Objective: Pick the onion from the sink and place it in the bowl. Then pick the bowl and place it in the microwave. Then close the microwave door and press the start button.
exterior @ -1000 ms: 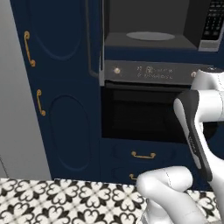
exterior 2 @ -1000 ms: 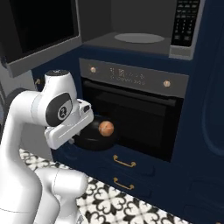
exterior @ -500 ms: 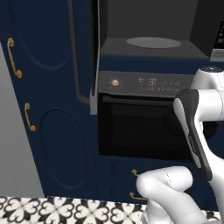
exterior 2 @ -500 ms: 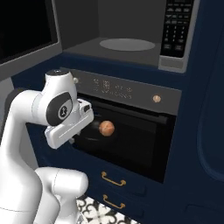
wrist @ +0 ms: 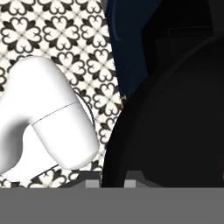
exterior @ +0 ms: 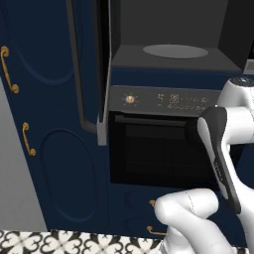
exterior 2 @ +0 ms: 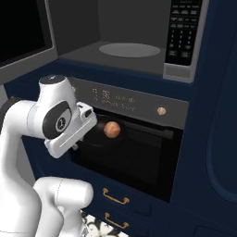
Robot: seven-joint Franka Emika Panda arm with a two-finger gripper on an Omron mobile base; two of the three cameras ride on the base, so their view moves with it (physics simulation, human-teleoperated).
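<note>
The base rolls closer: the open microwave (exterior 2: 125, 41) and the oven (exterior 2: 134, 152) beneath now loom larger in both base views.

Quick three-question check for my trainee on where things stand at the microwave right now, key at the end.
1. True or false: the microwave door is closed.
2. What lies on the turntable plate?
3. In the right base view, where is the onion?
A. on the turntable plate
B. in front of the oven, below the microwave
C. on the floor

Key: 1 false, the door stands open. 2 nothing, the plate is bare. 3 B.
</note>
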